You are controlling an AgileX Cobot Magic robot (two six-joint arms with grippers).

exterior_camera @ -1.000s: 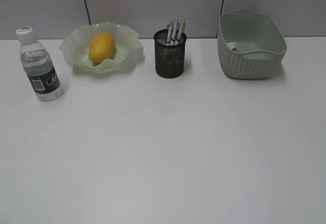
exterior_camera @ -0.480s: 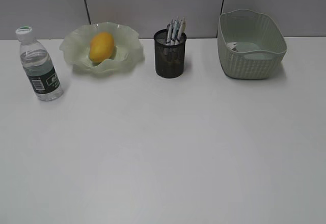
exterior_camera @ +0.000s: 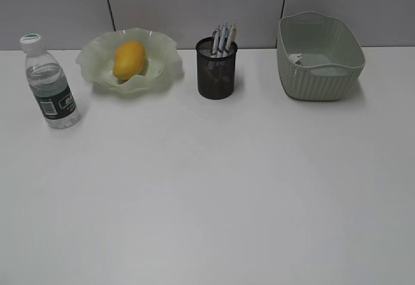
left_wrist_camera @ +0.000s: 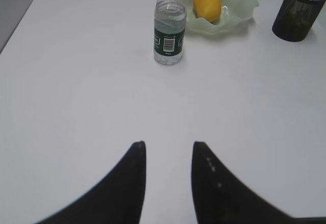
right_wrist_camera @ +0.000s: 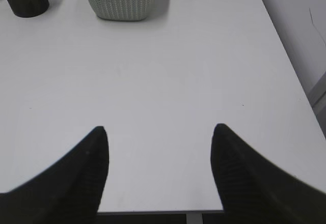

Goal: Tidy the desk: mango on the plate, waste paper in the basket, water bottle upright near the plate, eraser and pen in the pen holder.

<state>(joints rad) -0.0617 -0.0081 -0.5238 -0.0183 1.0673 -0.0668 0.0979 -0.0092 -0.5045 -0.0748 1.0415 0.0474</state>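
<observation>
Desk (exterior_camera: 207, 194) lies bare beneath both pincers: left gripper (left_wrist_camera: 168, 150) parted with nothing between, right gripper (right_wrist_camera: 159, 132) spread wide, empty. Far left, the water bottle (exterior_camera: 50, 84) stands upright beside the plate (exterior_camera: 165, 55) holding the mango (exterior_camera: 129, 59). Right of those sit the pen holder (exterior_camera: 216, 71) with pens (exterior_camera: 224, 39), then the basket (exterior_camera: 319, 71).

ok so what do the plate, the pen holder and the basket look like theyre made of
Plate: pale green translucent plastic or glass, glossy; light shows through its ruffled rim.
Pen holder: black wire mesh, probably metal; its contents show dimly through the wall.
Basket: pale green matte plastic, it seems, moulded in a woven pattern with cut-out handles.
</observation>
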